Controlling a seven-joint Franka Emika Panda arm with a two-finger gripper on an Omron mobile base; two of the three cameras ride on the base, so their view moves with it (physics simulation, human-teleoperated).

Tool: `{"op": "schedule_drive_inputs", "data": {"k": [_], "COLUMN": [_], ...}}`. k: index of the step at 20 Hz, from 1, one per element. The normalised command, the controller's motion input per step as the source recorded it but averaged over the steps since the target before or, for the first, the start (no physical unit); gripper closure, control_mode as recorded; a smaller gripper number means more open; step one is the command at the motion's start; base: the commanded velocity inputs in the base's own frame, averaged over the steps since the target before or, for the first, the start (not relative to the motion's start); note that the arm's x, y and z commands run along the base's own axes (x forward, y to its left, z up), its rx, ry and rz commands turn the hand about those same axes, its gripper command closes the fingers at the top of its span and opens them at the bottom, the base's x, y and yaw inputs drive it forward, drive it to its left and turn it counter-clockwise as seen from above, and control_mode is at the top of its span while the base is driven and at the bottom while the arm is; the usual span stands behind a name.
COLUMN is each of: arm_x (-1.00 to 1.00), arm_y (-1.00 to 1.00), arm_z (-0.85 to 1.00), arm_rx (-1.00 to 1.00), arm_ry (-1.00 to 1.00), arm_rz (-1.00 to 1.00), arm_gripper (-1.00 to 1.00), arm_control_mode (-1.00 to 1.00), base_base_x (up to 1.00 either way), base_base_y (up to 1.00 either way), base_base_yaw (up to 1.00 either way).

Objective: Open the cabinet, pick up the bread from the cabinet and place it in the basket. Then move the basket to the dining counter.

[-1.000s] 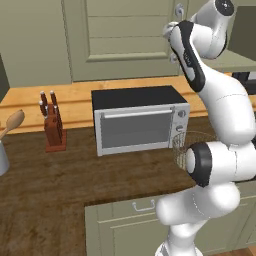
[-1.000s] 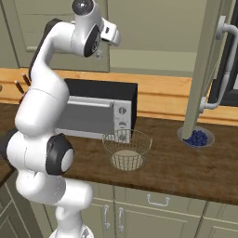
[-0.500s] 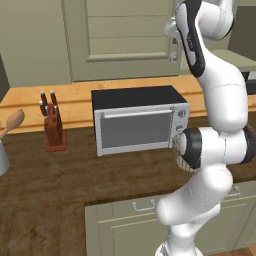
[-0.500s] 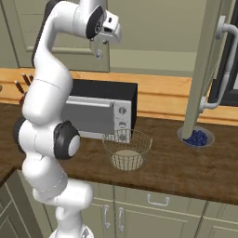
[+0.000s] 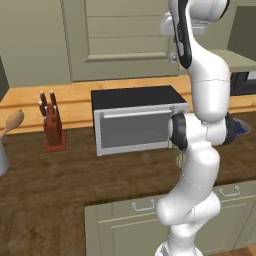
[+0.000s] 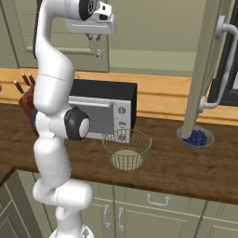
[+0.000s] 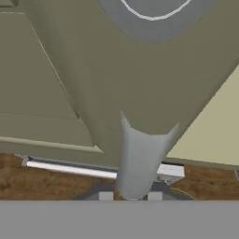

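The sage-green cabinet [image 5: 125,40] [image 6: 148,28] hangs half open above the back counter. My gripper [image 6: 95,44] [image 5: 174,50] is raised against its shut left door, shut on the upper part of the silver bar handle [image 7: 135,158]. In the hand view the handle runs straight up between my fingertips [image 7: 106,196]. The wire basket [image 6: 126,148] stands on the dark worktop in front of the microwave, with nothing in it. The arm hides most of the basket [image 5: 178,157] in the left base view. The bread is hidden and the dining counter is out of view.
A black and silver microwave [image 5: 135,125] [image 6: 100,109] sits under the cabinet. A knife block [image 5: 51,127] [image 6: 25,97] stands to its left, a wooden spoon [image 5: 12,122] further left. A bowl of blue berries [image 6: 197,137] lies right of the basket, below another door standing edge-on [image 6: 204,69].
The hand swung in toward the cabinet door and its jaws went from wide open to shut around the handle. Nothing on the counter moved.
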Motion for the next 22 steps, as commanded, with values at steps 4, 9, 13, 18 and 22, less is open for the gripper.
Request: {"op": "schedule_drive_inputs", "data": {"k": [4,9,13,18,22], "arm_x": [-0.16,-0.57,-1.00,-1.00,-1.00], "arm_y": [0.94,1.00,1.00,1.00,1.00], "arm_z": [-0.56,-0.73,-0.88,-0.97,-0.98], "arm_rx": [-0.04,0.00,0.00,0.00,0.00], "arm_ry": [-0.45,-0.46,-0.47,-0.43,-0.41], "arm_rz": [0.12,0.19,0.25,0.23,0.19], "arm_gripper": [1.00,1.00,1.00,1.00,1.00], "arm_control_mode": [-1.00,-1.00,-1.00,-1.00,-1.00], "base_base_x": [0.00,0.00,0.00,0.00,0.00], "base_base_y": [0.00,0.00,0.00,0.00,0.00], "base_base_yaw": [0.00,0.00,0.00,0.00,0.00]}}
